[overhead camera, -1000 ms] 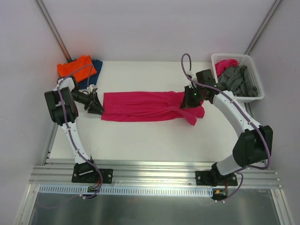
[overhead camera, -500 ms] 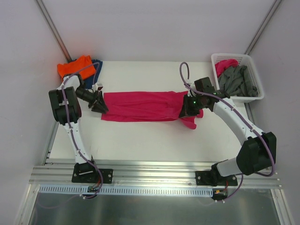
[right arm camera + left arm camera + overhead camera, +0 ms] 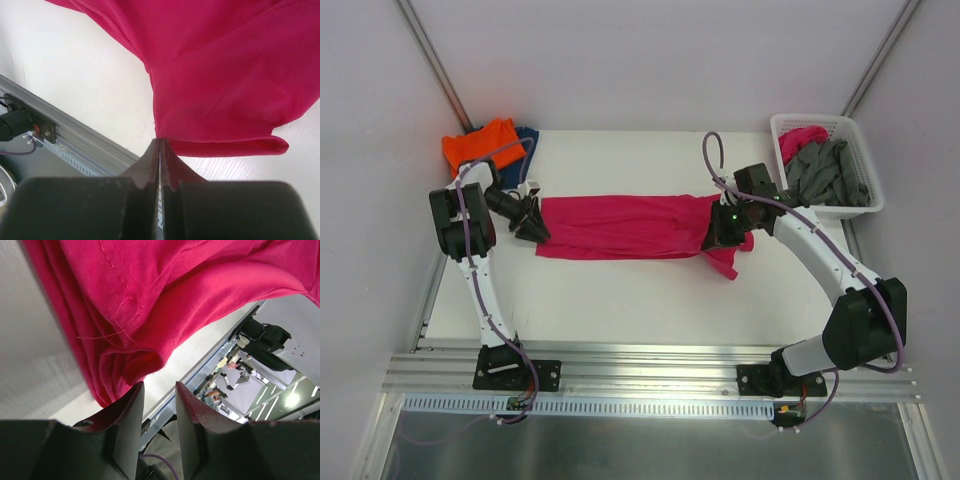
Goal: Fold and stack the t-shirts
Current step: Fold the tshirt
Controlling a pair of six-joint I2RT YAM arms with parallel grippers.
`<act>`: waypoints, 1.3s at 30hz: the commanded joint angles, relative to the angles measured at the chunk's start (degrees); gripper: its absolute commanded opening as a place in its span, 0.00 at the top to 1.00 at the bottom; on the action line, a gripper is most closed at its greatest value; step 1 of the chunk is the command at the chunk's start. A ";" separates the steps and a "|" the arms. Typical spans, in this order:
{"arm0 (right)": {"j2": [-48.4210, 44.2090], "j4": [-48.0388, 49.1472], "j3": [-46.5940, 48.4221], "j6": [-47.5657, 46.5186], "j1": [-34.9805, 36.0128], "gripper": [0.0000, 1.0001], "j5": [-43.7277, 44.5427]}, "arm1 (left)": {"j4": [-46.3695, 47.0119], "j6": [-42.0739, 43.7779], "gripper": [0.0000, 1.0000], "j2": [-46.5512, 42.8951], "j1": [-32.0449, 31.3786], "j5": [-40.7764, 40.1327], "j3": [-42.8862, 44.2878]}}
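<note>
The large magenta t-shirt [image 3: 620,225] lies folded into a long strip across the table's middle. My left gripper [image 3: 532,222] is at its left end. In the left wrist view this gripper [image 3: 159,385] is open with nothing between its jaws, and the shirt's bunched end [image 3: 175,300] lies just beyond the tips. My right gripper [image 3: 722,235] is at the strip's right end. In the right wrist view it [image 3: 159,140] is shut, pinching the shirt's edge [image 3: 225,75] at its tips. An orange t-shirt [image 3: 480,143] and a dark blue one [image 3: 526,140] lie at the back left.
A white lattice basket [image 3: 865,205] stands at the back right, holding grey shirts [image 3: 830,170] and a pink cloth [image 3: 800,140]. The white table [image 3: 620,300] has a metal rail [image 3: 650,365] along its near edge. Walls close in on the left and back.
My right gripper has moved slightly toward the table's near edge. My left gripper has shifted a little to the right.
</note>
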 commanded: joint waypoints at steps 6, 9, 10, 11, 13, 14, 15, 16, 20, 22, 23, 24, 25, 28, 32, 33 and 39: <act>1.85 0.98 3.80 0.21 -0.32 0.99 -0.13 | -1.13 -0.46 0.69 -0.09 1.65 -0.64 2.27; 2.03 0.89 3.89 0.04 -0.32 0.99 -0.22 | -1.04 -0.63 0.69 0.00 1.82 -0.82 2.54; 1.86 0.98 3.80 0.04 -0.23 0.99 -0.22 | -0.96 -0.55 0.69 0.00 2.00 -0.91 2.54; 1.94 0.89 3.80 0.12 -0.23 0.99 -0.22 | -0.87 -0.63 0.69 -0.09 2.09 -0.91 2.45; 1.50 1.15 3.45 0.12 -0.40 0.99 -0.13 | -0.78 -0.72 0.69 0.09 2.26 -1.09 2.45; 1.33 1.07 3.19 0.04 -0.32 0.99 0.04 | -0.69 -0.81 0.69 0.35 2.18 -1.09 2.45; 1.33 1.07 3.01 0.12 -0.32 0.99 -0.04 | -0.69 -0.81 0.69 0.61 2.26 -1.00 2.62; 1.24 1.15 2.84 0.04 -0.23 1.00 0.04 | -0.69 -0.81 0.69 0.79 2.18 -1.08 2.71; 0.97 1.07 2.57 -0.05 -0.32 0.99 0.30 | -0.52 -0.90 0.70 1.75 2.18 -1.00 2.89; 0.89 0.98 2.57 -0.05 -0.32 0.99 0.48 | -0.43 -0.98 0.73 2.20 2.09 -0.91 3.07; 0.89 0.89 2.66 0.03 -0.32 0.99 0.66 | -0.34 -0.90 0.75 2.46 2.17 -0.74 3.15; 0.89 0.89 2.66 0.04 -0.32 0.99 0.74 | -0.43 -0.90 0.76 2.37 2.00 -0.73 3.24; 0.89 0.89 2.75 -0.05 -0.32 0.99 0.83 | -0.43 -0.81 0.83 2.46 2.09 -0.56 3.15; 0.80 0.98 2.57 -0.05 -0.32 0.99 1.10 | -0.43 -0.81 0.89 1.94 2.09 0.05 2.80; 0.80 1.15 2.31 -1.36 -0.32 0.99 1.36 | -0.43 -0.72 0.99 1.67 2.00 0.67 2.71; 0.80 1.07 2.31 -1.37 -0.32 1.00 1.45 | -0.43 -0.55 1.00 1.76 2.09 0.93 2.63; 0.18 0.98 2.13 -1.81 -0.41 0.99 1.80 | -0.43 -0.02 1.00 -0.70 2.09 2.43 1.75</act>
